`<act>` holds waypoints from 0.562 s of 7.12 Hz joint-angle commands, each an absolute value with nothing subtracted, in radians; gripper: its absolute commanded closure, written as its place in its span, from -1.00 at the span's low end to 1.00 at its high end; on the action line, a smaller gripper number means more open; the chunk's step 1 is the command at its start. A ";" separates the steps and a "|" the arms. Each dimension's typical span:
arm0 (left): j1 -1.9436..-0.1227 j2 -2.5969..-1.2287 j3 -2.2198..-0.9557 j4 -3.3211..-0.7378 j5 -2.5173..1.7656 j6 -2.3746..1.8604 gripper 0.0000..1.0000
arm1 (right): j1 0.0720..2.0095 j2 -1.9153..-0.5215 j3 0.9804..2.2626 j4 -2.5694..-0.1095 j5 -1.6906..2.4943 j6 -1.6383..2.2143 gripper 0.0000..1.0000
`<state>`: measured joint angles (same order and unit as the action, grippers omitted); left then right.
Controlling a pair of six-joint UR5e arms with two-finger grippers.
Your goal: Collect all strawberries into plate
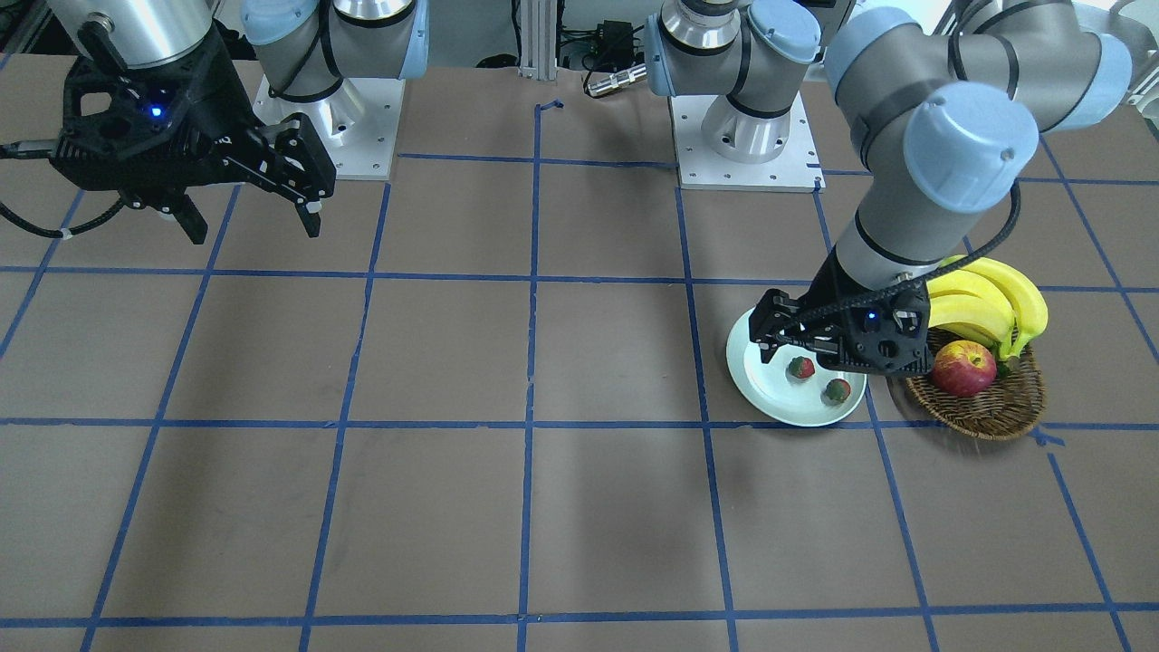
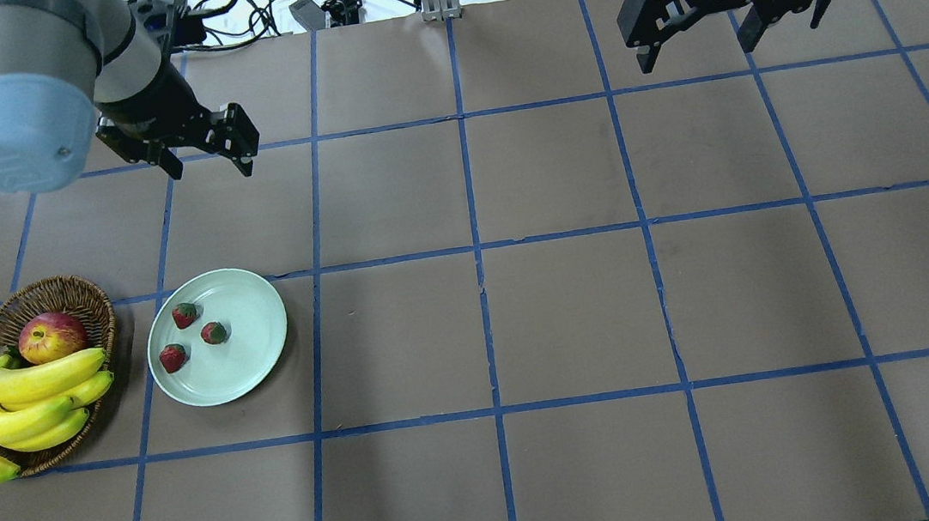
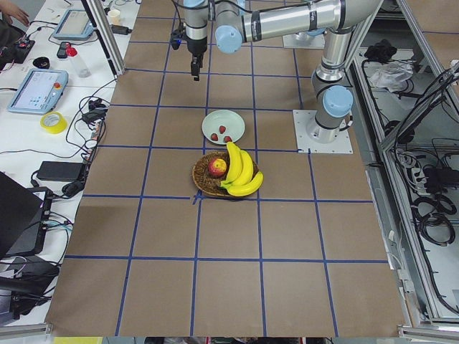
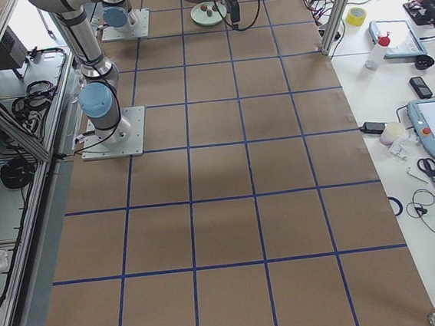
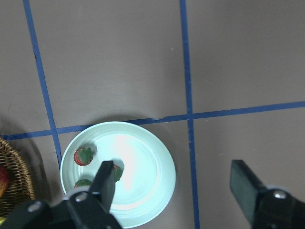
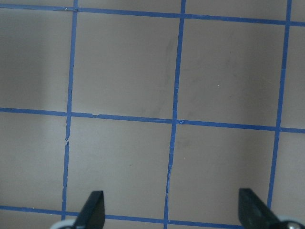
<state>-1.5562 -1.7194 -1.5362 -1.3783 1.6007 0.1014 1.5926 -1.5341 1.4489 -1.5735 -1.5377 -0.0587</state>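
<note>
Left pincer hangs up in the air with its two fingers spread wide apart, and it holds nothing. Its own camera looks down on the plate, so it is above the plate and not touching it. The right pincer is far off on the other side of the tabletop. It hangs high up too, with its fingers spread wide and nothing between them. Its camera sees brown tabletop with blue tape lines.

All three strawberries lie on the plate. They are small and red with green tops. They sit close together on the side of the plate nearest the basket, but they do not touch each other. The plate is round and pale green-white. It lies flat on the tabletop just beside the basket. In the basket sit a red and yellow apple and a bunch of yellow bananas. The bananas stick out over the basket's edge.
</note>
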 commanded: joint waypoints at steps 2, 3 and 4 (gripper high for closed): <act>-1.589 -1.617 -1.433 -1.520 1.600 0.052 -1.00 | 1.594 -1.534 1.480 -1.586 -1.534 -0.049 -1.00; -1.588 -1.605 -1.451 -1.519 1.598 0.054 -1.00 | 1.592 -1.534 1.480 -1.586 -1.534 -0.048 -1.00; -1.579 -1.585 -1.465 -1.547 1.600 0.054 -1.00 | 1.592 -1.534 1.480 -1.586 -1.534 -0.048 -1.00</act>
<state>-1.5852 -1.6089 -1.4492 -1.5236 1.5998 0.0536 1.5927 -1.5340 1.4793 -1.5855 -1.5343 -0.0483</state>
